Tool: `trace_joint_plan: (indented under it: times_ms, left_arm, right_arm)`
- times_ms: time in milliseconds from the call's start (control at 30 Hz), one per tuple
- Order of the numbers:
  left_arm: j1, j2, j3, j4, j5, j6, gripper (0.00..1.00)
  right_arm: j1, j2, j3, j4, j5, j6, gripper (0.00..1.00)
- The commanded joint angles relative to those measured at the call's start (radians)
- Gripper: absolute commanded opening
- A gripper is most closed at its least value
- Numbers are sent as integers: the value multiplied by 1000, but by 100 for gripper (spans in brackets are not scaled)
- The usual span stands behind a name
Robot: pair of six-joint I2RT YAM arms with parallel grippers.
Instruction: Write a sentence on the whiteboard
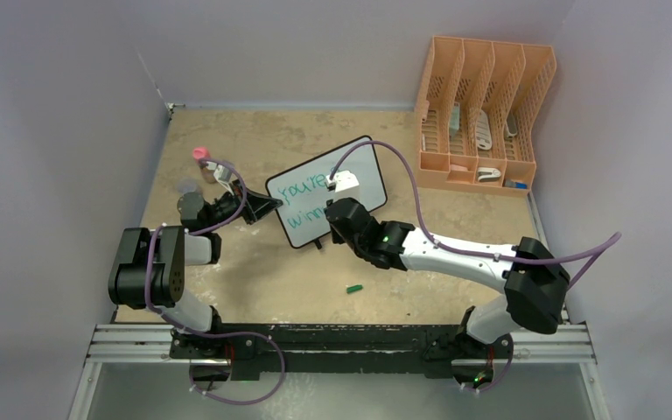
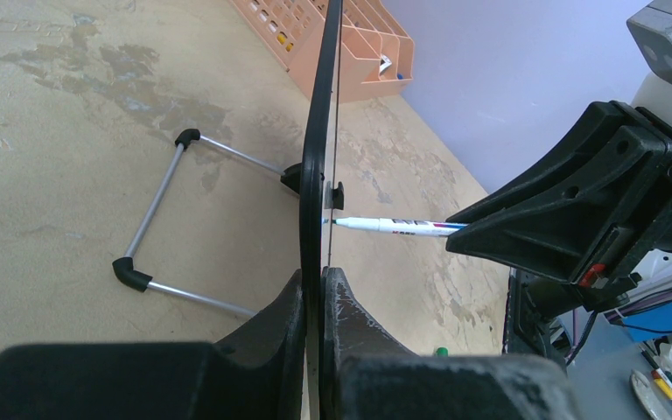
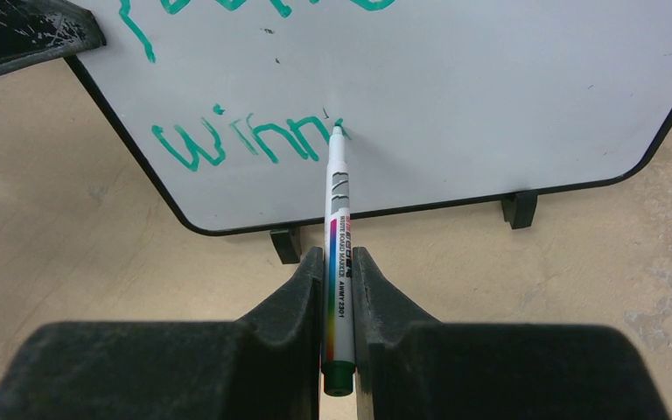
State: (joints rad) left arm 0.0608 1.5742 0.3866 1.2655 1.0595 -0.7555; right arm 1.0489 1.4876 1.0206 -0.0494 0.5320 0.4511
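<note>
The whiteboard (image 1: 354, 171) stands tilted mid-table, black-framed, with two little black feet. My left gripper (image 1: 267, 206) is shut on its left edge; in the left wrist view the frame (image 2: 318, 157) runs edge-on between my fingers. My right gripper (image 1: 337, 208) is shut on a white marker (image 3: 337, 227) with a rainbow stripe and green end. Its tip touches the board (image 3: 490, 79) at the end of the teal-green sentence (image 3: 245, 140), which reads "winn" on the lower line. The upper line reads "You're". The marker also shows in the left wrist view (image 2: 394, 226).
An orange file rack (image 1: 481, 114) stands at the back right. A pink-capped bottle (image 1: 201, 157) is behind my left arm. A green marker cap (image 1: 354, 288) lies on the table in front. The board's wire stand (image 2: 153, 236) rests on the table behind it.
</note>
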Motion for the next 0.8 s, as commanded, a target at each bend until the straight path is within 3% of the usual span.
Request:
trace_joint_plan:
  times_ms: [0, 767]
  left_arm:
    - [8, -29, 8, 35, 3, 19, 0]
    - [8, -23, 11, 38, 4, 21, 0]
  right_arm:
    - [2, 12, 4, 32, 29, -8, 0]
    - [-26, 1, -11, 11, 85, -9, 0]
